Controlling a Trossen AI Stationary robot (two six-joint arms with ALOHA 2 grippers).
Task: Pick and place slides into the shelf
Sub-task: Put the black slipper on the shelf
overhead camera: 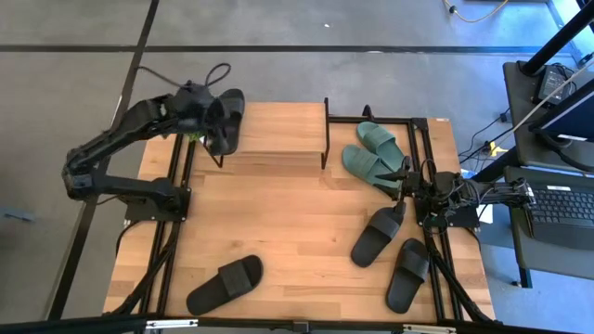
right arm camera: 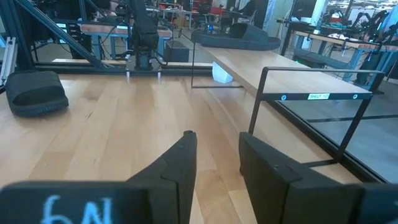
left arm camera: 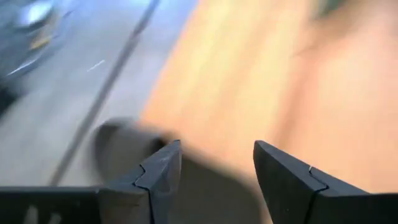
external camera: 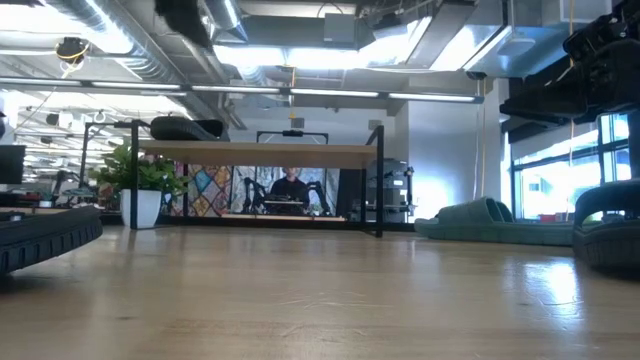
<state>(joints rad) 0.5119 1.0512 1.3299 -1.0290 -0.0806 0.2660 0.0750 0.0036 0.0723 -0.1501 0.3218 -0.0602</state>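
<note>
L gripper [overhead camera: 223, 125] is seen released, poised over a black slide [overhead camera: 230, 119] laid at the shelf [overhead camera: 278, 130] top's left end. R gripper [overhead camera: 406, 176] sits half-parted, empty, at the counter [overhead camera: 278, 223] right edge. Nearest slide [overhead camera: 377, 237] lies just beside it, toward the front, long axis slanted; R arm is judged closer.

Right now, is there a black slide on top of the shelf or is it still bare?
On it: one black slide lies at the left end of the shelf top board, beside the open left gripper.
</note>
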